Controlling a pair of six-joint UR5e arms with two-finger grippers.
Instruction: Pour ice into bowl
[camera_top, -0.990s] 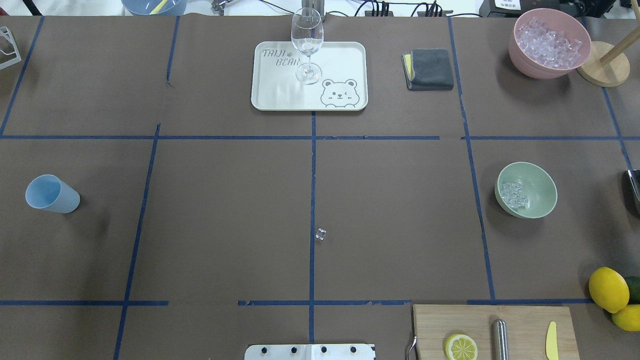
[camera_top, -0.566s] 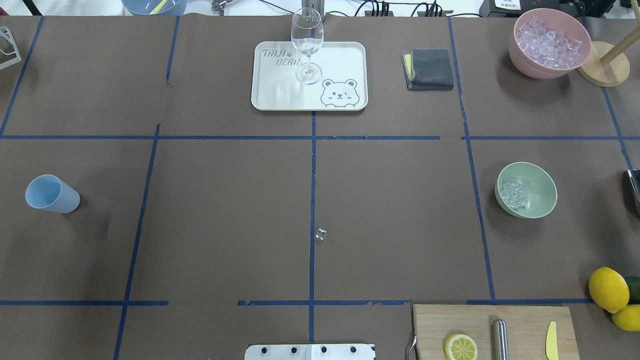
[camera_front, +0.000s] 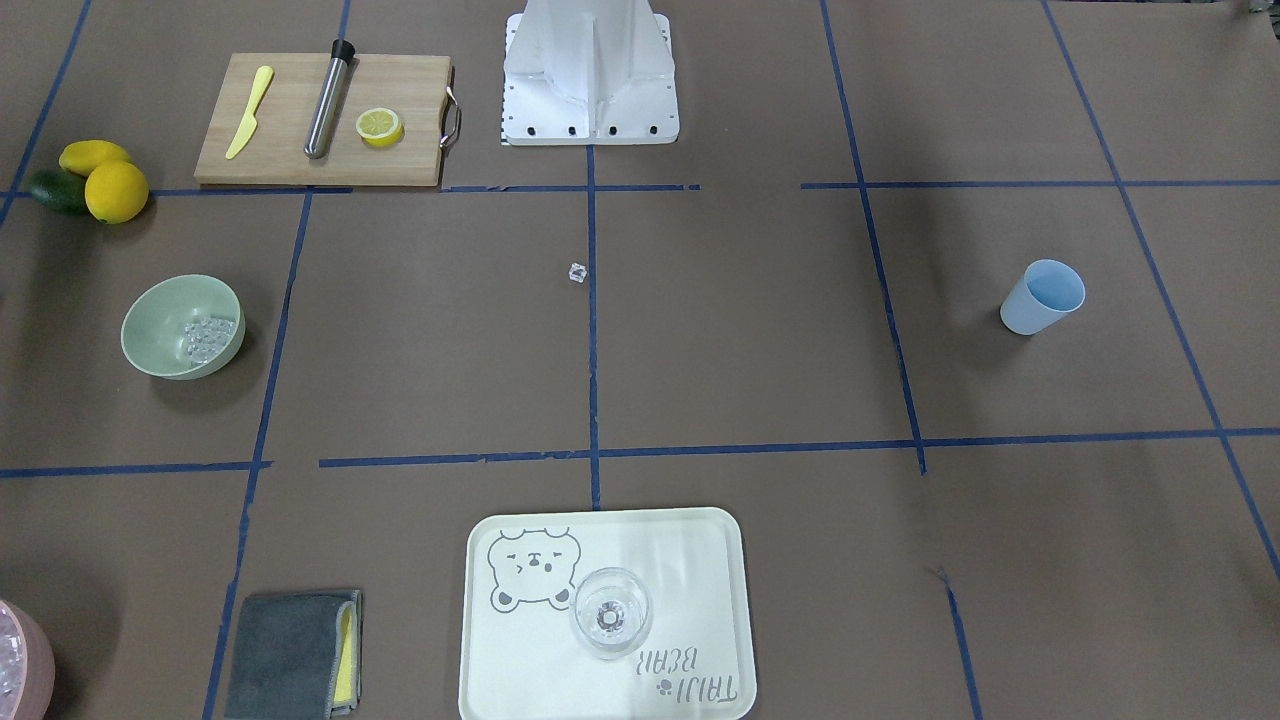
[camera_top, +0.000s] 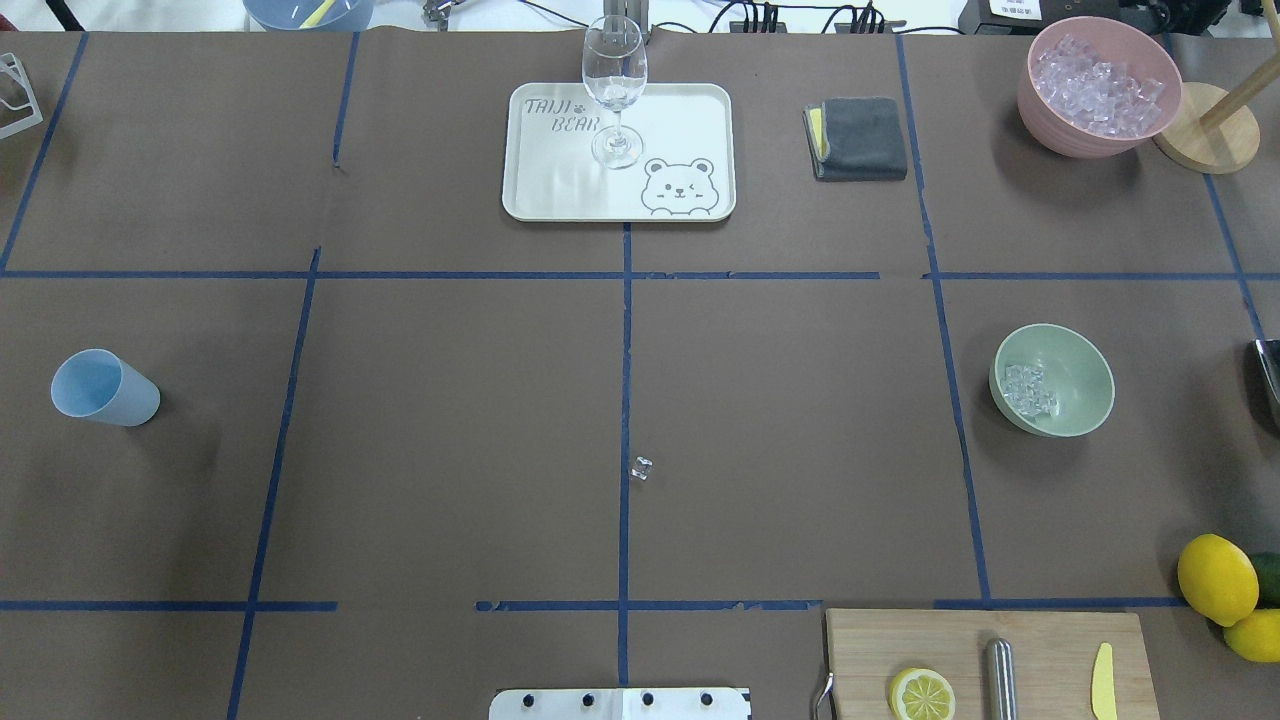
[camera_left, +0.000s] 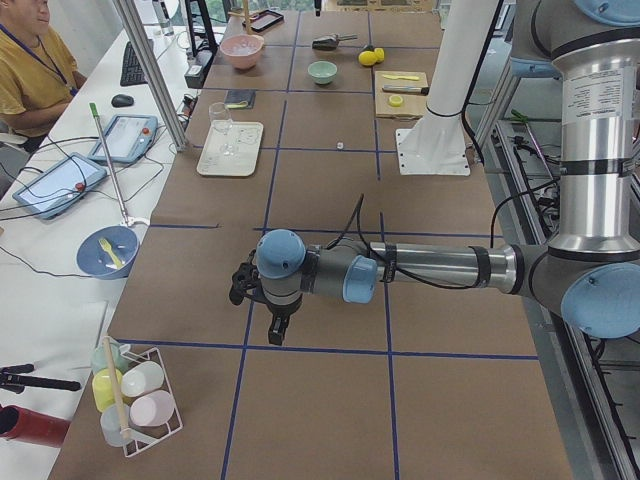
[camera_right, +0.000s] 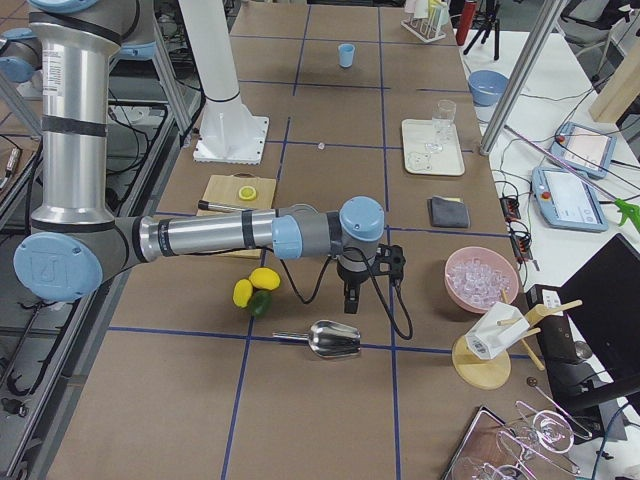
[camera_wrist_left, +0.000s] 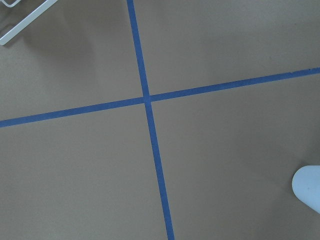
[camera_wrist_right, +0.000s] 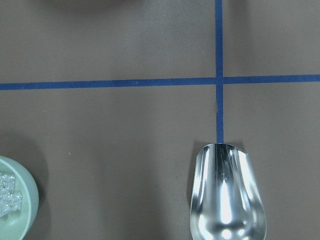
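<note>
The sage-green bowl (camera_top: 1052, 380) stands at the table's right side and holds a small pile of clear ice cubes (camera_top: 1030, 390); it also shows in the front view (camera_front: 183, 327) and at the right wrist view's lower left edge (camera_wrist_right: 15, 200). One loose ice cube (camera_top: 641, 468) lies on the centre tape line. The empty blue cup (camera_top: 104, 388) stands at the far left. My left gripper (camera_left: 279, 325) shows only in the exterior left view and my right gripper (camera_right: 350, 300) in the exterior right view and at the top edge of the exterior left view; I cannot tell whether either is open or shut.
A pink bowl full of ice (camera_top: 1100, 85) stands at the back right beside a wooden stand (camera_top: 1205, 128). A metal scoop (camera_wrist_right: 227, 195) lies right of the green bowl. A tray (camera_top: 560, 190) holds a wine glass (camera_top: 614, 90). A grey cloth (camera_top: 858, 138), a cutting board (camera_top: 1040, 640) and lemons (camera_top: 1216, 578) are around.
</note>
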